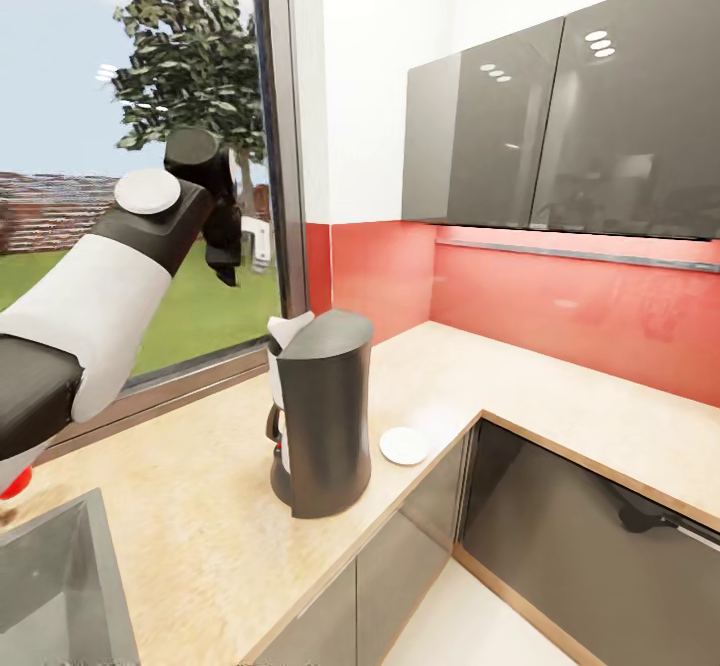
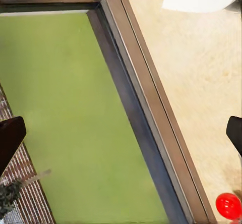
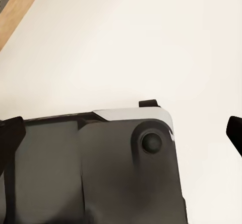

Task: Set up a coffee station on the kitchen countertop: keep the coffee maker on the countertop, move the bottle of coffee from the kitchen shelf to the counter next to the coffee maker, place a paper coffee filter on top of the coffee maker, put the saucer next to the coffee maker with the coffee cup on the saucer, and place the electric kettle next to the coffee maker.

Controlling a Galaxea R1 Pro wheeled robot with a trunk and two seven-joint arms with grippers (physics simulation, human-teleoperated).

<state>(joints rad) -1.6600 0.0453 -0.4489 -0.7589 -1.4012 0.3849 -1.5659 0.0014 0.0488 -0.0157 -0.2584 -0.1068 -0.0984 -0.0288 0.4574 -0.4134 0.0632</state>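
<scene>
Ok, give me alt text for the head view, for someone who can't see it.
A tall dark grey coffee maker stands on a tan countertop near its front edge, with a white saucer lying beside it. The left arm is raised in front of a window, its hand pointing down and holding nothing. A sink sits in the near corner.

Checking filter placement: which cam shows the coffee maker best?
Head view: the whole coffee maker stands on the countertop, a white filter at its top, the saucer beside it. The wrist views give nothing I can identify as it.
</scene>
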